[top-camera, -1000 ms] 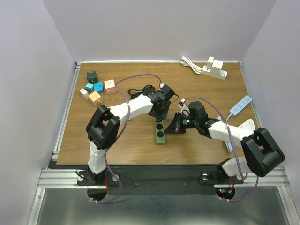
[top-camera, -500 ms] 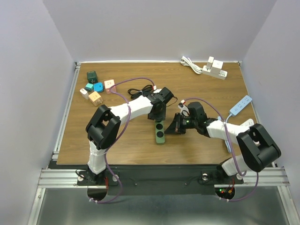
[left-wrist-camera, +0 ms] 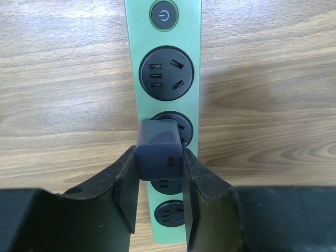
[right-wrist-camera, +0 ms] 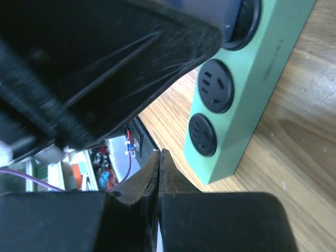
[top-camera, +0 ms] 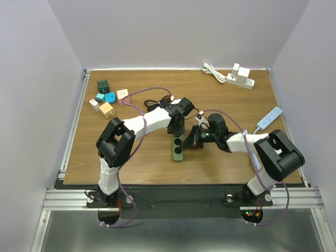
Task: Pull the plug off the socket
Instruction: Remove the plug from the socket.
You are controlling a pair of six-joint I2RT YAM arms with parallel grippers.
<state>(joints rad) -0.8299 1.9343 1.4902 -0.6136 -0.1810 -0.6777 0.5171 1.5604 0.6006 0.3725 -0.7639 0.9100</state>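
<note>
**Top external view.** A green power strip (top-camera: 178,148) lies lengthwise at the centre of the wooden table (top-camera: 87,176). The left gripper (top-camera: 176,127) points down over its far end. The right gripper (top-camera: 192,139) lies low, just right of the strip. A black cable (top-camera: 157,102) is coiled beyond the left arm. Coloured blocks (top-camera: 107,97) stand at the upper left. A white power strip (top-camera: 240,77) with its cord is at the upper right, and a pale blue strip (top-camera: 269,118) is at the right edge.

**Left wrist view.** The strip (left-wrist-camera: 135,79) runs vertically through the frame, with a round power button (left-wrist-camera: 164,16) at the top and a free socket (left-wrist-camera: 164,73) below it. The plug (left-wrist-camera: 159,149), a dark blue-grey block with a small orange mark, sits in the second socket at the centre of the frame. The left gripper (left-wrist-camera: 159,176) is clamped on it, with one black finger (left-wrist-camera: 125,184) against each side face. Further sockets show between the fingers at the bottom.

**Right wrist view.** The right gripper (right-wrist-camera: 159,165) is clenched: its two fingers meet at the lower centre with nothing between them. The green strip (right-wrist-camera: 262,89) crosses the upper right, showing two free sockets (right-wrist-camera: 215,86). A large black form fills the upper left, too close to identify.
</note>
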